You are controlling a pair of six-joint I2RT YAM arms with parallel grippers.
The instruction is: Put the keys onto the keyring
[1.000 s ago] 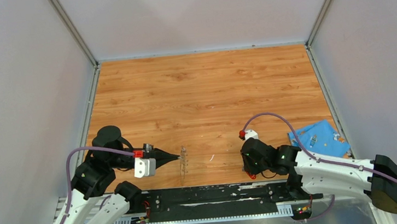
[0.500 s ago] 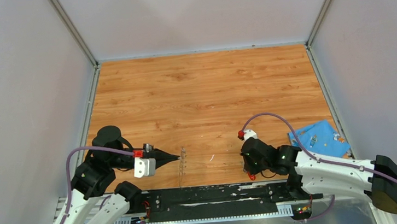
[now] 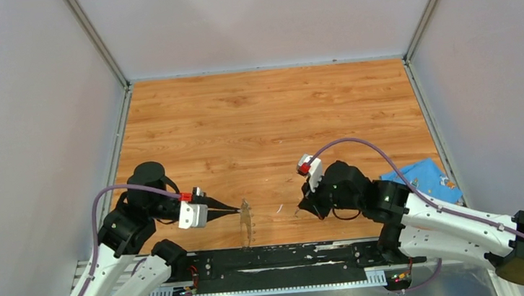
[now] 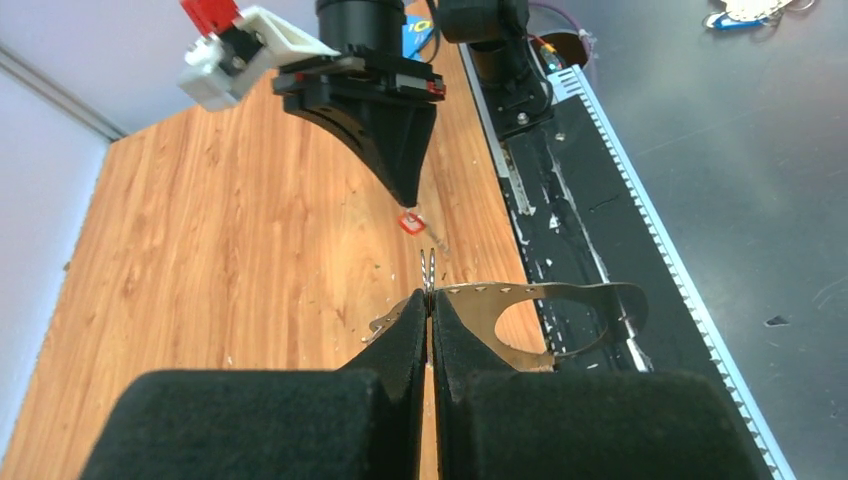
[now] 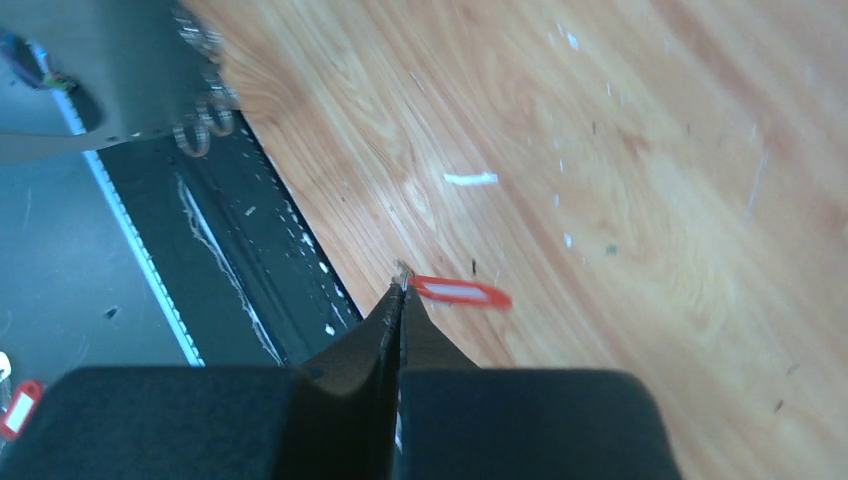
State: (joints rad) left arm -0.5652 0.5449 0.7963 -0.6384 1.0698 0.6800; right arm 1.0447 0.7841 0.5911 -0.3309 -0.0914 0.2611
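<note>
- The left gripper (image 4: 428, 300) has its jaws pressed fully together on the rim of the keyring (image 4: 500, 291); no gap shows between the fingers (image 4: 398, 345); the ring juts out past the tips toward the right arm, held clear of the table (image 3: 263, 119) and standing on edge in the top view.
- The right gripper (image 5: 402, 285) is likewise closed to a point; it appears to pinch the red key (image 5: 460, 292) by its metal end, with the red plastic head sticking out sideways beyond the tips; the key hangs above the wood near the table's near edge.
- In the left wrist view the red key sits just beyond the ring's rim, near it but not touching.
- Handling, as I judge it: the ring is thin, stiff metal, light and springy, with a jagged edge that may snag; the rim is the sensible place to hold it, leaving the opening free; the key is tiny, light and slick, and likely to pivot in the pinch; a grip nearer the plastic head would steady it.
- A thin white sliver (image 3: 279, 208) lies on the wood between the two grippers.
- The blue cloth (image 3: 429, 177) lies well off at the right edge; whether the blue key rests on it is too small to tell.
</note>
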